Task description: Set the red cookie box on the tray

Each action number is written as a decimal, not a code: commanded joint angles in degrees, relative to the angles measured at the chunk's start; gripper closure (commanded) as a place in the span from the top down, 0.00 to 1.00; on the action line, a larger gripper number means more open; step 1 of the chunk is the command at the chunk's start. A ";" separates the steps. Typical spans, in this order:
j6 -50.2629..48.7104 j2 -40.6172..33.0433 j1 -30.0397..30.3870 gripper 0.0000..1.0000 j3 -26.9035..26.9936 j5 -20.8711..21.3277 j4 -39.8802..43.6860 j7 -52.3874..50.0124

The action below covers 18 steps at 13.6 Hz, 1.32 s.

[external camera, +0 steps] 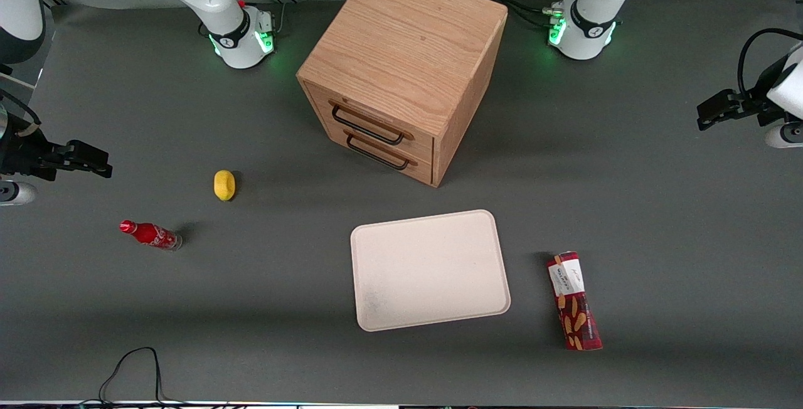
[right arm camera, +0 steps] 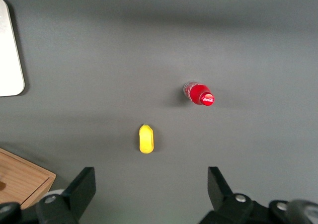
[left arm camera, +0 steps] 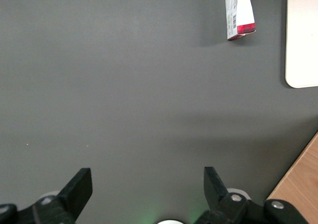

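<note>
The red cookie box [external camera: 573,301] was dark red with a white label and tan cookie pictures; the tray [external camera: 430,269] was plain pale cream-pink. The black gripper [external camera: 715,109] hung above the grey table [external camera: 659,208]. The cabinet [external camera: 401,70] showed light wood grain with dark handles.

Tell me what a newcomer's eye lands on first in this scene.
The wooden drawer cabinet dominates the middle of the table, with the pale tray lying empty in front of it. The red cookie box lies flat beside the tray, toward the working arm's end. The gripper hangs open, clear of the box.
</note>
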 commanded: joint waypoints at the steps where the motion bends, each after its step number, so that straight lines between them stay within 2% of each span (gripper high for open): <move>1: -4.03 2.10 -0.40 1.00 0.46 1.03 4.59 2.35; 18: -4.04 3.25 0.22 1.00 0.46 0.42 6.53 2.54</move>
